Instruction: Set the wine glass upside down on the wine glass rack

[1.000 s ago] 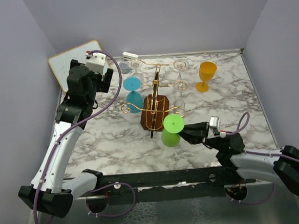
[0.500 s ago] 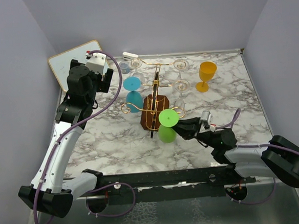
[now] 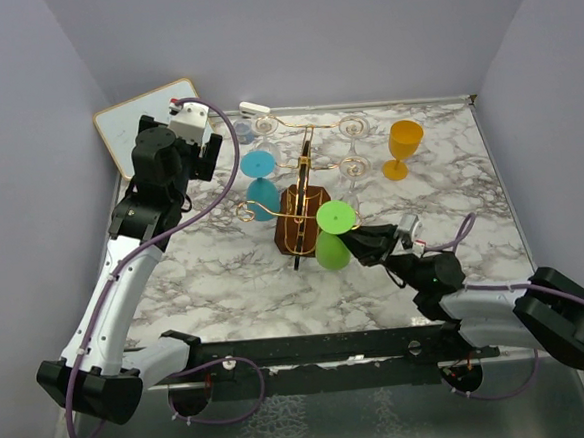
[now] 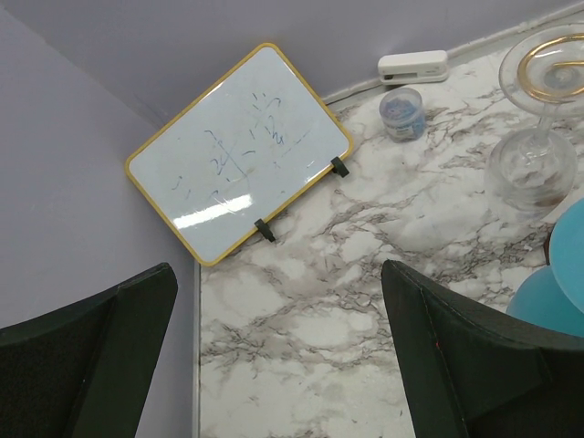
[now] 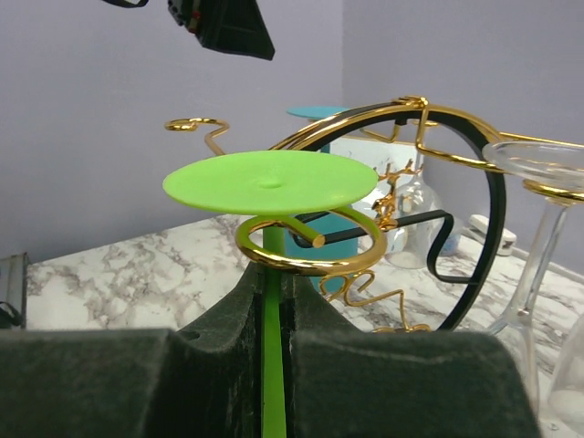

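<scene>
The right claw (image 5: 272, 297) is clamped on the stem of the green glass (image 5: 271, 182), held inverted with its stem upright. Its foot sits just above a scroll of the rack (image 5: 310, 263), the stem seemingly inside it. The left claw (image 4: 274, 356), jaws apart, hangs well away. Bare bench (image 3: 452, 208) lies rightward.

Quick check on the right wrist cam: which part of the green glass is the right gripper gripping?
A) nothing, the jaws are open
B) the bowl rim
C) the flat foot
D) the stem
D: in the right wrist view the right gripper is shut on the thin stem of the green wine glass, whose flat foot sits uppermost, just above a gold curl of the wine glass rack.
</scene>
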`<state>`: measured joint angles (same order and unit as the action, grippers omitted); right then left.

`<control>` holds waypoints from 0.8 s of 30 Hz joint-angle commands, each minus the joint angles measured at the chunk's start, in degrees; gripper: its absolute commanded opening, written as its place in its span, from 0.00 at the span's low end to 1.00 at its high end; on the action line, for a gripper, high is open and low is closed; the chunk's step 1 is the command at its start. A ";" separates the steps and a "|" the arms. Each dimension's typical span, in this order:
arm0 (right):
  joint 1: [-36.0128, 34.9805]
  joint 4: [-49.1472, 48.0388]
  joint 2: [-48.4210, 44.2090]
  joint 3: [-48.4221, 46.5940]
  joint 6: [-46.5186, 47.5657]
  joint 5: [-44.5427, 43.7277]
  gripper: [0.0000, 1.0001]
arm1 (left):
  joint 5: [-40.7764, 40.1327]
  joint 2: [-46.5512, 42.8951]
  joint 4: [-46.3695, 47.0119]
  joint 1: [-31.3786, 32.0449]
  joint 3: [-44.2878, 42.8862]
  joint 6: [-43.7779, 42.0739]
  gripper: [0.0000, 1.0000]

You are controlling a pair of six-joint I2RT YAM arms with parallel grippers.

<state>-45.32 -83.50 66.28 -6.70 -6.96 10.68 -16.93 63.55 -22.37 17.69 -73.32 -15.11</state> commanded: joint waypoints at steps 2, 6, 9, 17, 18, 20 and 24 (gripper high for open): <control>-0.21 -12.78 -0.96 -0.95 3.18 -7.45 0.01 | 1.63 0.27 1.46 -0.34 -1.83 0.09 0.97; -0.20 -13.60 -1.10 -0.65 4.14 -9.12 0.01 | 1.56 0.27 1.61 -0.36 -2.10 -0.33 0.97; -0.21 -13.10 -2.39 0.00 4.60 -9.61 0.01 | 1.55 0.26 1.56 -0.37 -2.27 -0.64 0.97; -0.16 -8.86 -9.47 3.00 5.45 -10.37 0.01 | 1.97 0.08 1.61 -0.38 -2.01 -0.41 0.97; -0.19 -7.86 -10.67 3.27 5.52 -10.33 0.01 | 1.99 0.01 1.58 -0.37 -1.94 -0.36 0.97; -0.21 -5.69 -12.76 3.96 5.72 -9.86 0.01 | 2.06 -0.08 1.62 -0.37 -1.76 -0.26 0.97; -0.21 -1.44 -16.53 5.28 5.73 -7.94 0.01 | 2.29 -0.09 1.51 -0.37 -1.65 -0.07 0.97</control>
<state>-45.32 -82.37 53.91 -2.13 -2.39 2.17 -15.92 63.90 -22.26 17.69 -73.65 -15.53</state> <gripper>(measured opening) 0.055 0.974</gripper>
